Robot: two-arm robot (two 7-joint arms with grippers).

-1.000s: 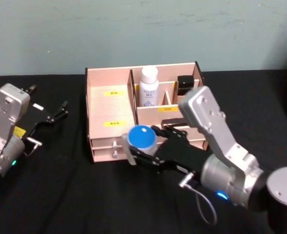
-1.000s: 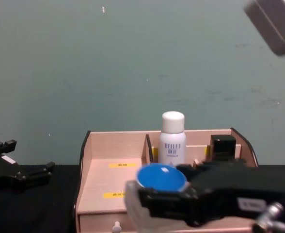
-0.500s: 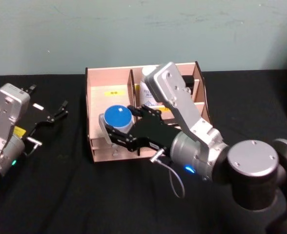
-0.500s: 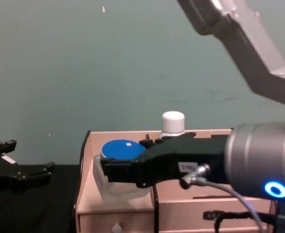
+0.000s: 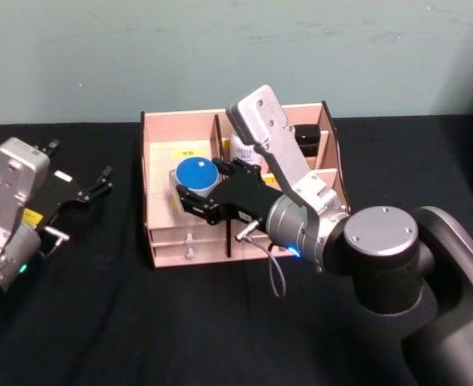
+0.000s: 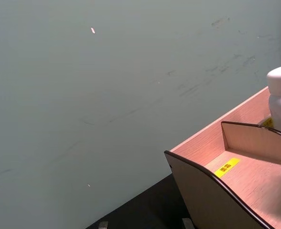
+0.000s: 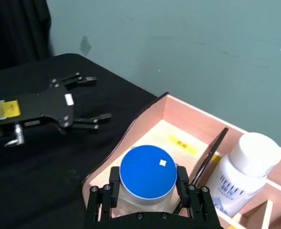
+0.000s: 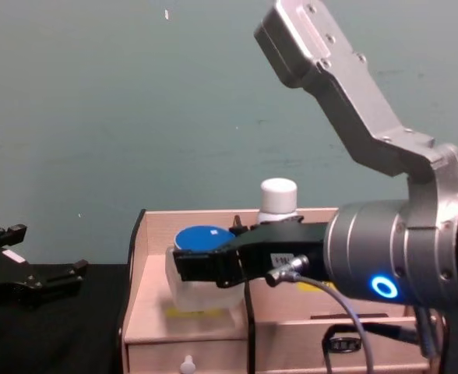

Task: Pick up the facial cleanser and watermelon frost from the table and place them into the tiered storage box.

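wall (image 5: 220,48): plain pale green, matte, faint scuffs and scratches, 1 small white fleck high up in chest view | table (image 5: 100,322): covered in black cloth, meets the wall directly behind | dark hanging fabric (image 7: 16,28): against the wall, beyond the table's far corner | light: even, soft, no hard shadows

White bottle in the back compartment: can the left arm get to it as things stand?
Probably not. The left gripper is parked out on the table beside the tiered storage box, and the right gripper, shut on the blue-lidded jar, hangs over the box between it and the white bottle.
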